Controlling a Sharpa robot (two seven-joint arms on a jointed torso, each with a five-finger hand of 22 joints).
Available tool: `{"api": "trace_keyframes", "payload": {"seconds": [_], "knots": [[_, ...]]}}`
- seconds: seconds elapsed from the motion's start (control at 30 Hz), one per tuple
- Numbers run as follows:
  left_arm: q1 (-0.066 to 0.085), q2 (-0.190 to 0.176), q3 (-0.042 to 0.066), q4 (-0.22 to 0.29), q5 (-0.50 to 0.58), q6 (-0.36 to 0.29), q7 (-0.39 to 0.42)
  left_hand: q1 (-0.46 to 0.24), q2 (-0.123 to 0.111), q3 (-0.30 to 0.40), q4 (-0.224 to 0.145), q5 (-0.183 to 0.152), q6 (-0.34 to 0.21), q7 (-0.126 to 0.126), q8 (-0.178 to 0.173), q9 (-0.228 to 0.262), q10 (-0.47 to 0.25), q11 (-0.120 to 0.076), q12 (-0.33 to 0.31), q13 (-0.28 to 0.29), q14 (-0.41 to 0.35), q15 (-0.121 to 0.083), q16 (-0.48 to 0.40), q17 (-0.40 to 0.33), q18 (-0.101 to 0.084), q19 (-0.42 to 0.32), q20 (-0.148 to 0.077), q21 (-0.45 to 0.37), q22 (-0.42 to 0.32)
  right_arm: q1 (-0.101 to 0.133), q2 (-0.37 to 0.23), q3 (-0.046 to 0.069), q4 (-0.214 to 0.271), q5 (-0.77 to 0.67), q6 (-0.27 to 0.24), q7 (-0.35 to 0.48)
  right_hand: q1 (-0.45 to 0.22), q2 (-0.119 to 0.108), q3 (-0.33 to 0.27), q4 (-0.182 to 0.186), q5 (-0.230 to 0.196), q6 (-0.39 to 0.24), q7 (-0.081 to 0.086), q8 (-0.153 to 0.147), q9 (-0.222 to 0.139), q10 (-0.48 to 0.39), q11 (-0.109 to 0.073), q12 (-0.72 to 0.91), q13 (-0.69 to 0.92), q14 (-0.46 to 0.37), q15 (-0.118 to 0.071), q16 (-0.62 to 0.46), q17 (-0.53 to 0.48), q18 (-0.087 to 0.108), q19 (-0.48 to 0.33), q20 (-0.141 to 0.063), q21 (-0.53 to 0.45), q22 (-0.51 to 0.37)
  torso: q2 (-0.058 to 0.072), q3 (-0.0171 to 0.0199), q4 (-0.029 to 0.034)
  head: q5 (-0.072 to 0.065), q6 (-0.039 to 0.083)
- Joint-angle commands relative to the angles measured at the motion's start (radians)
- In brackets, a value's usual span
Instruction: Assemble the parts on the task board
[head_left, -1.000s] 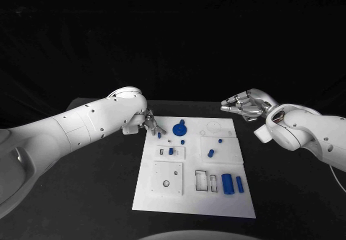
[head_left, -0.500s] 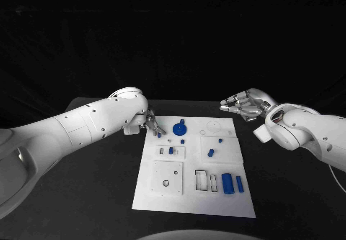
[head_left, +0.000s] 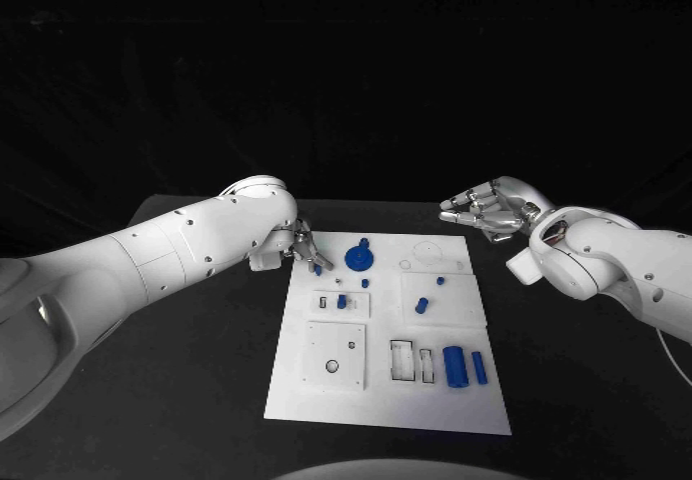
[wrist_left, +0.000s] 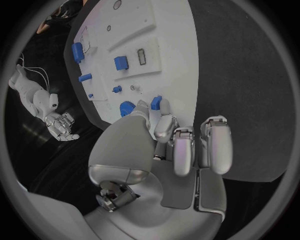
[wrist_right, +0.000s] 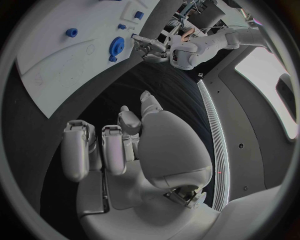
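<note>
Currently, the left hand (head_left: 300, 250) is pinching a small blue peg (wrist_left: 156, 103) over the white board's (head_left: 387, 400) far left corner, beside the seated blue gear (head_left: 359, 260). Several blue pieces are lying unplaced; the right hand (head_left: 490, 211) is hovering curled, holding nothing.

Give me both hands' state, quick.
Left hand: pinching a small blue part over the task board.
Right hand: fingers curled, holding nothing.

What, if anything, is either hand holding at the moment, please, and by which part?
The left hand pinches a small blue part by its upper end, over the task board at its far left corner. The right hand holds nothing, fingers curled.
</note>
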Motion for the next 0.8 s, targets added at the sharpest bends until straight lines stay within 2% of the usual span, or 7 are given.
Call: {"api": "trace_keyframes", "payload": {"seconds": [0.03,0.3,0.5,0.57,0.63,0.7,0.8], "knots": [[0.000,0.002,0.000,-0.001,0.009,-0.005,0.009,0.017,0.002,0.013,-0.001,0.005,-0.007,-0.002,0.005,0.001,0.005,-0.002,0.004,-0.001,0.104,-0.005,0.003,0.263,-0.003,0.052,-0.007,0.001,0.115,-0.001,0.002,0.000,0.000,-0.001,0.016,0.010,-0.002,0.008,-0.004,-0.001,0.005,-0.005,0.000,-0.001,0.001,-0.008,0.000,-0.001,-0.001,0.062,0.006,-0.007,0.071,0.011,-0.005,-0.001,-0.004,-0.001,0.000,-0.0001,-0.0002,0.000,0.000],[0.000,0.002,0.000,-0.001,0.010,-0.002,0.008,0.093,0.032,0.083,-0.025,0.006,-0.016,-0.008,0.007,-0.001,0.003,-0.007,0.002,-0.004,0.104,-0.009,0.003,0.263,-0.002,0.051,-0.010,-0.002,0.112,-0.003,0.002,0.000,-0.001,0.000,0.017,0.009,-0.002,0.008,-0.004,-0.001,0.005,-0.005,0.000,-0.001,0.001,-0.008,0.000,-0.001,-0.001,0.062,0.006,-0.007,0.071,0.011,-0.005,-0.001,-0.004,-0.001,0.000,-0.0004,0.0001,0.001,-0.002],[0.000,0.001,0.000,0.000,0.011,-0.007,0.013,0.213,0.055,0.225,-0.093,0.034,-0.038,-0.011,-0.001,-0.007,-0.006,-0.012,-0.010,-0.012,0.104,-0.016,0.003,0.263,0.000,0.048,-0.018,-0.009,0.106,-0.003,0.002,0.000,-0.002,0.000,0.019,0.009,-0.002,0.008,-0.004,-0.001,0.005,-0.005,0.000,-0.001,0.001,-0.008,0.000,-0.001,-0.001,0.062,0.006,-0.007,0.071,0.011,-0.005,-0.001,-0.004,-0.001,-0.001,-0.0007,0.0003,0.001,-0.004],[0.000,0.001,0.000,0.000,0.013,-0.012,0.018,0.220,0.024,0.336,-0.110,0.076,-0.047,0.004,0.003,-0.006,-0.008,-0.003,-0.017,-0.017,0.104,-0.009,0.003,0.263,0.000,0.047,-0.016,-0.012,0.104,-0.003,0.002,0.000,-0.002,0.001,0.020,0.008,-0.002,0.008,-0.004,-0.001,0.005,-0.005,0.000,-0.001,0.001,-0.008,0.000,-0.001,-0.001,0.062,0.006,-0.007,0.071,0.011,-0.005,-0.001,-0.004,-0.001,-0.001,-0.0002,0.0003,0.001,-0.004],[0.000,-0.001,0.000,0.001,0.023,-0.017,0.025,0.197,-0.012,0.428,-0.117,0.071,-0.050,0.002,0.012,-0.003,-0.006,-0.004,-0.018,-0.020,0.104,-0.007,0.003,0.263,0.001,0.047,-0.010,-0.016,0.101,-0.004,0.002,0.000,-0.003,0.001,0.022,0.007,-0.002,0.008,-0.004,-0.001,0.005,-0.005,0.000,-0.001,0.001,-0.008,0.000,-0.001,-0.001,0.062,0.006,-0.007,0.071,0.011,-0.005,-0.001,-0.004,-0.001,-0.002,-0.0002,0.0001,0.001,-0.006],[0.000,-0.005,-0.001,0.005,0.037,-0.027,0.030,0.186,-0.024,0.477,-0.123,0.073,-0.050,0.002,0.018,0.000,-0.005,-0.003,-0.019,-0.022,0.104,-0.005,0.003,0.263,0.002,0.045,-0.009,-0.019,0.098,-0.004,0.003,0.000,-0.003,0.001,0.024,0.007,-0.002,0.008,-0.004,-0.001,0.005,-0.005,0.000,-0.001,0.001,-0.008,0.000,-0.001,-0.001,0.062,0.006,-0.007,0.071,0.011,-0.005,-0.001,-0.004,-0.001,-0.002,-0.0003,-0.0002,0.000,-0.006],[0.000,-0.018,-0.001,0.025,0.061,-0.059,0.032,0.132,-0.065,0.599,-0.143,0.072,-0.052,0.003,0.039,0.011,0.002,-0.003,-0.015,-0.021,0.104,-0.004,0.003,0.263,0.002,0.046,-0.007,-0.022,0.097,-0.004,0.003,0.000,-0.004,0.001,0.027,0.005,-0.002,0.008,-0.004,-0.001,0.005,-0.005,0.000,-0.001,0.001,-0.008,0.000,-0.001,-0.001,0.062,0.006,-0.007,0.071,0.011,-0.005,-0.001,-0.004,-0.001,-0.001,-0.0003,-0.0007,0.000,-0.005]]}}
